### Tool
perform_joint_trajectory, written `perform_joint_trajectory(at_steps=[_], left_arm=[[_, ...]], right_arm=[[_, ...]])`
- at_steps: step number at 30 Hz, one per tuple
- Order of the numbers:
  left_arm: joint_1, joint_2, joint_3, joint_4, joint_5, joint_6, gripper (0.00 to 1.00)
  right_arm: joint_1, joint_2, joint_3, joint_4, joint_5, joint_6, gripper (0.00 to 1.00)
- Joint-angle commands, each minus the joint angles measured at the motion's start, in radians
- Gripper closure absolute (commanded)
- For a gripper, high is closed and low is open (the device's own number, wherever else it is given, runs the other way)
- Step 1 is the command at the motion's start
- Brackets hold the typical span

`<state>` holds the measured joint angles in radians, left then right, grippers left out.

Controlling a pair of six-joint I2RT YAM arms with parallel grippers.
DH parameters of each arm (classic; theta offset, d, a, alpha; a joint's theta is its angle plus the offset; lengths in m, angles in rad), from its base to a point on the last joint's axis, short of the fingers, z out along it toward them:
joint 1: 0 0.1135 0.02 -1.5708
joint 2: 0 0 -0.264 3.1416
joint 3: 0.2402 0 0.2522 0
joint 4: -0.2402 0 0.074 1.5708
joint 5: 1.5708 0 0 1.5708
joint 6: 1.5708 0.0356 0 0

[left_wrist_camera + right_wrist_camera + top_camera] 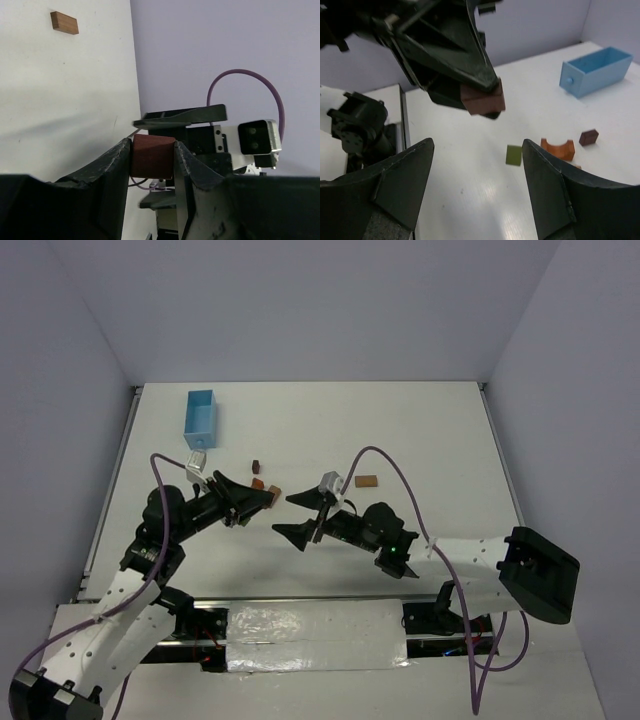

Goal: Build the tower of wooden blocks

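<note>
Reddish-brown wood is showing only in part. The small reddish-brown wooden block (152, 156) is sitting pinched between the black fingers of the left claw (268, 497), which are covering two of its sides, so its full shape is hard to make out. The flat olive-green wooden piece (514, 155) is reading clearly only in the right wrist view, where it is lying on the table near the orange-red wooden arch (558, 148). The right arm's far end is running out of the left wrist view.

The white table (430, 430) is standing between pale lilac-grey walls (300, 300). An open-topped light blue rectangular box (201, 418) is lying toward the far left. The dark brown wooden cube (256, 465) is resting just beyond the arch, and the tan-brown rectangular wooden block (367, 480) is lying well apart to the right. The pieces on the table are lying singly, with none stacked.

The left arm is reaching in from the left, carrying its block above the table. The right claw (300, 516) is facing it, spread wide and holding nothing, with its fingertips near the held block.
</note>
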<state>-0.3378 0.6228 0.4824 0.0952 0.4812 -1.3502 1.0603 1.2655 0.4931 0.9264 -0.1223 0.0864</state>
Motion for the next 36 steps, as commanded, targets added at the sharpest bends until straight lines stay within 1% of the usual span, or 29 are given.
perform_joint_trajectory(at_steps=[1, 4, 7, 13, 19, 22, 23, 25, 27, 28, 30, 34, 36], left_arm=[[-0.006, -0.026, -0.001, 0.077, -0.001, -0.092, 1.0], [-0.006, -0.034, -0.004, 0.086, -0.003, -0.112, 1.0], [-0.007, -0.035, -0.004, 0.087, 0.004, -0.125, 1.0], [-0.009, -0.052, -0.004, 0.078, 0.008, -0.135, 1.0], [-0.009, -0.052, -0.001, 0.086, 0.017, -0.138, 1.0], [-0.01, -0.057, 0.001, 0.078, 0.016, -0.135, 1.0], [-0.01, -0.058, -0.001, 0.075, 0.016, -0.136, 1.0], [-0.01, -0.058, -0.005, 0.078, 0.017, -0.138, 1.0], [-0.01, -0.055, -0.005, 0.089, 0.02, -0.144, 1.0], [-0.01, -0.055, -0.005, 0.092, 0.022, -0.147, 1.0], [-0.01, -0.055, -0.002, 0.09, 0.02, -0.147, 1.0], [-0.01, -0.06, 0.002, 0.089, 0.02, -0.147, 1.0], [-0.01, -0.058, 0.004, 0.093, 0.022, -0.15, 1.0]], right_arm=[[0.006, -0.034, 0.01, 0.226, -0.02, 0.029, 0.22], [0.009, -0.023, 0.038, 0.229, -0.022, 0.016, 0.26], [0.015, 0.001, 0.056, 0.242, -0.016, -0.03, 0.28], [0.024, 0.044, 0.079, 0.253, 0.001, -0.111, 0.28], [0.027, 0.08, 0.105, 0.246, -0.014, -0.152, 0.3], [0.026, 0.083, 0.11, 0.249, -0.01, -0.165, 0.38], [0.024, 0.081, 0.111, 0.243, -0.013, -0.166, 0.42], [0.027, 0.081, 0.11, 0.247, -0.016, -0.163, 0.47], [0.026, 0.084, 0.114, 0.246, -0.019, -0.16, 0.56], [0.026, 0.092, 0.117, 0.247, -0.022, -0.159, 0.58], [0.027, 0.097, 0.119, 0.249, -0.017, -0.155, 0.58], [0.027, 0.107, 0.13, 0.253, -0.013, -0.152, 0.49], [0.027, 0.112, 0.136, 0.253, -0.01, -0.152, 0.49]])
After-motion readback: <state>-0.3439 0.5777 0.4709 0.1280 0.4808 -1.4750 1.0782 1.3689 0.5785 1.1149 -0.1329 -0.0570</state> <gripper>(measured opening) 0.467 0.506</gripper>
